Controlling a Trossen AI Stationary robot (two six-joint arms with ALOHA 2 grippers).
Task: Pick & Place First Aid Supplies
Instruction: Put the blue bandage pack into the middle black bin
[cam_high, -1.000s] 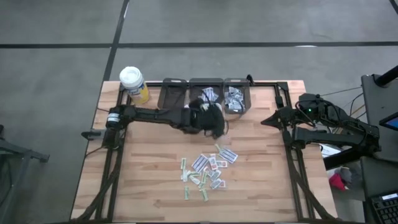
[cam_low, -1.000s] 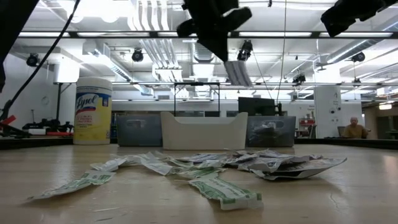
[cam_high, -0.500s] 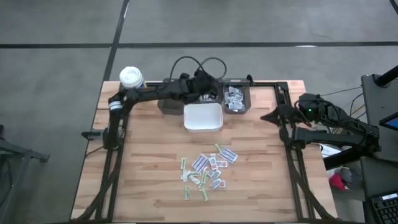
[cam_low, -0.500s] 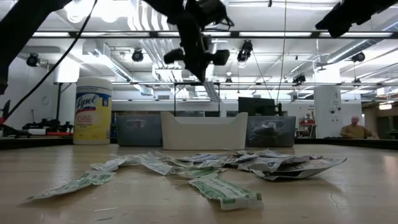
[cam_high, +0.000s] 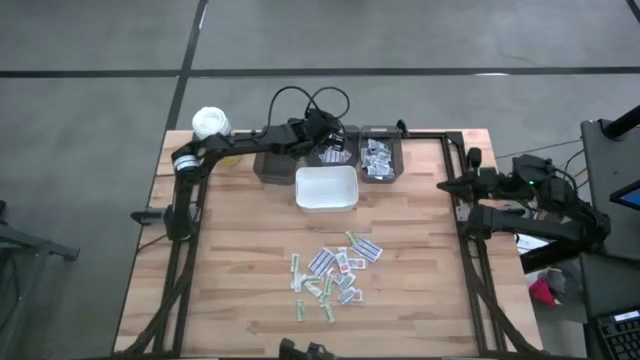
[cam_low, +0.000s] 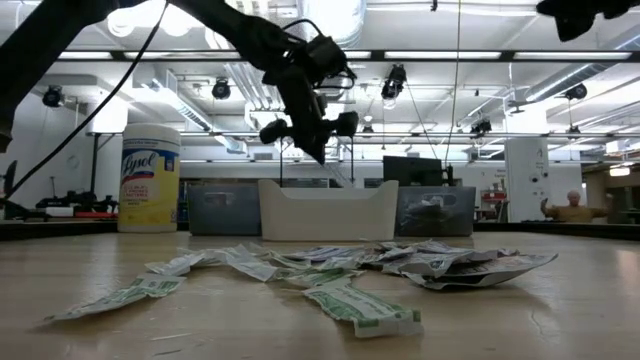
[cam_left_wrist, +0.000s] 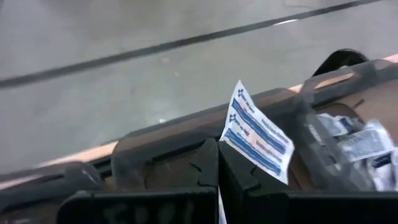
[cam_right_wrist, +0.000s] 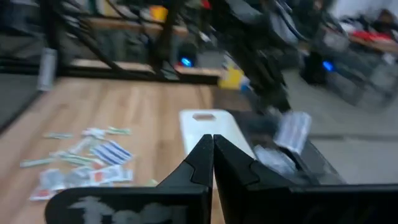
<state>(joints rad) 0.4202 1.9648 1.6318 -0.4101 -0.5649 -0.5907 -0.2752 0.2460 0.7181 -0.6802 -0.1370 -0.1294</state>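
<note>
I have one white packet (cam_left_wrist: 256, 140) with blue stripes pinched in my left hand (cam_left_wrist: 217, 163), tilted and sticking up past my fingertips. More crinkled packets (cam_high: 378, 158) fill a bin just beside that hand. The rest (cam_high: 335, 272), white with blue, red or green print, lie flat and scattered, well apart from it.

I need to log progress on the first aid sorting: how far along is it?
Done: some packets already lie in the dark bins at the table's far edge. In hand: the left pincer, shut on a blue-striped packet, is over those bins. Left: a pile of packets lies mid-table; the white tray looks empty. The right pincer waits shut.
</note>
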